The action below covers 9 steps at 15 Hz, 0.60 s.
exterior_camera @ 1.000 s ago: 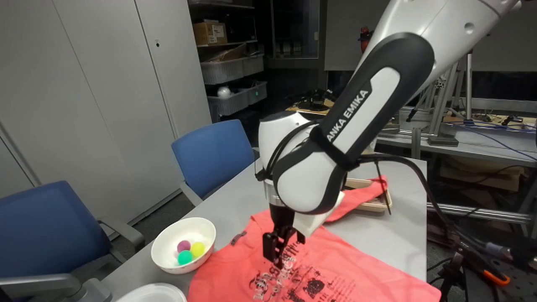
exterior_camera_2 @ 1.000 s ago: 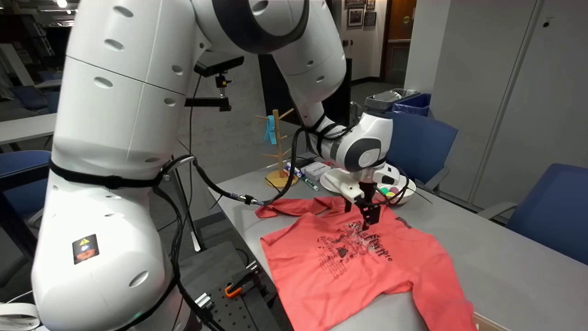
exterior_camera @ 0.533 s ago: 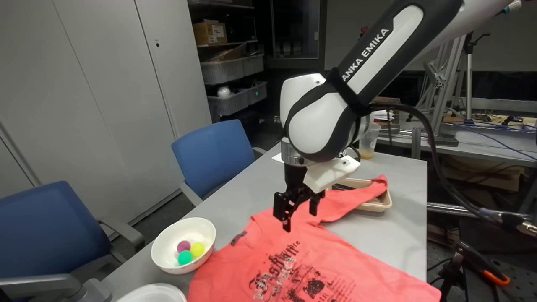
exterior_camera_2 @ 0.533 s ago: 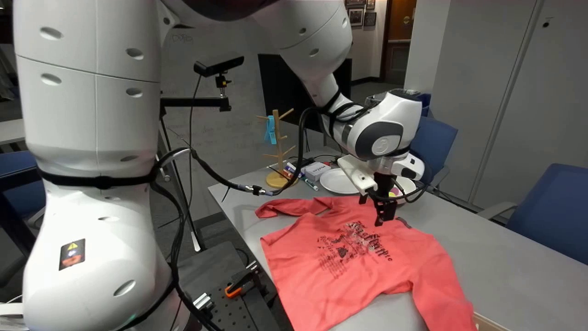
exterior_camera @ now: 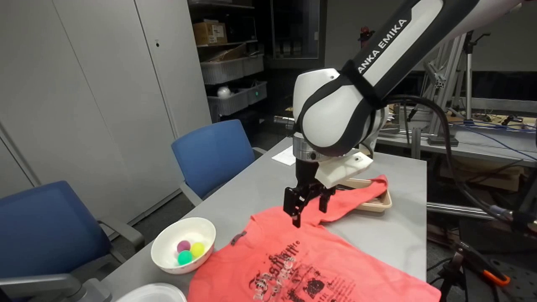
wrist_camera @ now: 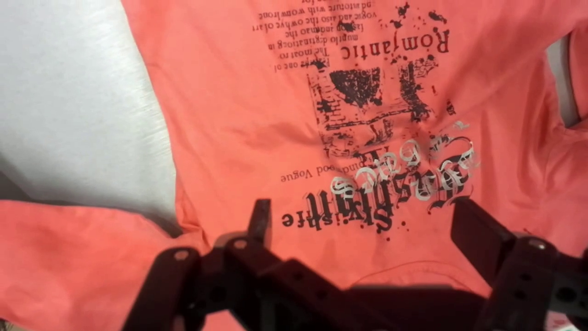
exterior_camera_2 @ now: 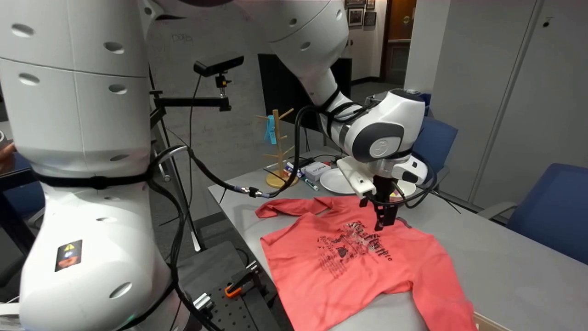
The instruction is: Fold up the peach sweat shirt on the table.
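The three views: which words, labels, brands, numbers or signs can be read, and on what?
"ANKA EMIKA": robot arm
"Romantic", inverted: peach sweat shirt
"Vogue", inverted: shirt
"vogue and also", inverted: shirt
Warning triangle: arm label
Too small or blurred: other shirt print, box and whiteboard lettering

Tall pale-grey cabinets (exterior_camera: 96, 105) rose in both exterior views, a small round lock (exterior_camera: 157, 43) showing dark on their front, with blue office chairs (exterior_camera: 214, 157) before them on a dark floor (exterior_camera: 157, 222). In an exterior view a shelving unit (exterior_camera: 237, 42) lay in deep shade past the cabinets, holding a cardboard box (exterior_camera: 209, 33) and translucent plastic bins (exterior_camera: 224, 72), and a cluttered workbench (exterior_camera: 478, 144) stood farther along near metal posts (exterior_camera: 469, 84). In an exterior view faint handwriting (exterior_camera_2: 182, 37) marked a whiteboard (exterior_camera_2: 229, 138); beyond, framed pictures (exterior_camera_2: 355, 17) hung on a wall (exterior_camera_2: 370, 46) beside a brown door (exterior_camera_2: 398, 41).
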Tool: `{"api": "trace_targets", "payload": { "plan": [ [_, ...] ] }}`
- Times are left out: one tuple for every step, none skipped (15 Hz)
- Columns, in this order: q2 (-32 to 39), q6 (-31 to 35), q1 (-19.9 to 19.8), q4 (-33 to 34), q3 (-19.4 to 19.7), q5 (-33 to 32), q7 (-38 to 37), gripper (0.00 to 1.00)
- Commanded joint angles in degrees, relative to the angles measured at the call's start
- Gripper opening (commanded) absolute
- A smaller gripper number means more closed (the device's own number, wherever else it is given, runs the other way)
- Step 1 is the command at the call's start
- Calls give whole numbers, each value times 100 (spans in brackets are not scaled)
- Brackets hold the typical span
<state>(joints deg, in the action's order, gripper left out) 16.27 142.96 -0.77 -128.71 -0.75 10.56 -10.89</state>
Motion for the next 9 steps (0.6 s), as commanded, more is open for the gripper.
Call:
{"api": "trace_targets", "payload": {
  "plan": [
    [205, 255, 240, 142, 177, -164, -804, 100],
    [270, 371, 287, 171, 243, -210, -1127, 100],
    [342, 514, 329, 193, 333, -264, -1469, 100],
    [422, 626, 361, 216, 445, -327, -1766, 100],
    [491, 713, 399, 237, 562, -369, -2047, 100],
    [572, 760, 413, 271, 701, -420, -2295, 100],
    [631, 759, 435, 297, 833, -439, -2536, 100],
    [678, 735, 428, 311, 971, -468, -2752, 100],
    [709, 715, 412, 319, 1083, -477, -2959, 100]
  ]
}}
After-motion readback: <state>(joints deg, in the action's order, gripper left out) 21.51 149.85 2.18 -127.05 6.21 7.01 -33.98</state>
